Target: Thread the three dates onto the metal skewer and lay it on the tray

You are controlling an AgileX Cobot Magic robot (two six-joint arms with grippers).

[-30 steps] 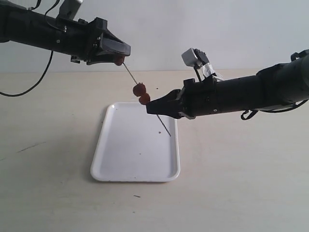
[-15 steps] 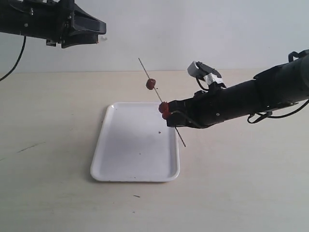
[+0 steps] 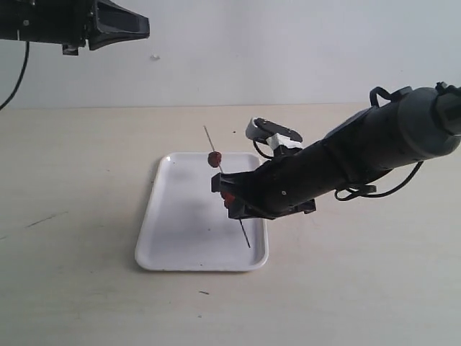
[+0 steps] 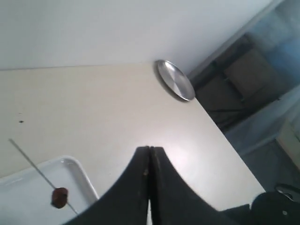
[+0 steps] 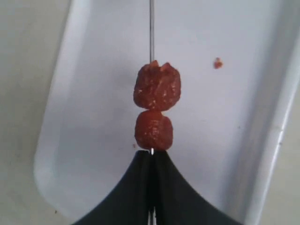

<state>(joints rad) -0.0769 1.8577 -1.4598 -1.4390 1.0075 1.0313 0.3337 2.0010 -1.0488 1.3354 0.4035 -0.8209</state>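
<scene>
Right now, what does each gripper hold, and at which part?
The right gripper pinches the metal skewer partway along, beside two dates; the left gripper holds nothing.

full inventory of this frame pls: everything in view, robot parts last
dates: three, dark red-brown, all on the skewer; one apart up the rod, two by the right gripper's tips
skewer: one, grey metal, tilted over the tray, held partway along
tray: one, white, middle of the table
crumb: one, red, on the tray floor
metal disc: one, silver, round, at the table's far edge in the left wrist view
table: one, beige, under everything
left gripper: one, black, shut and empty, raised high on the left
right gripper: one, black, shut on the skewer, over the tray
</scene>
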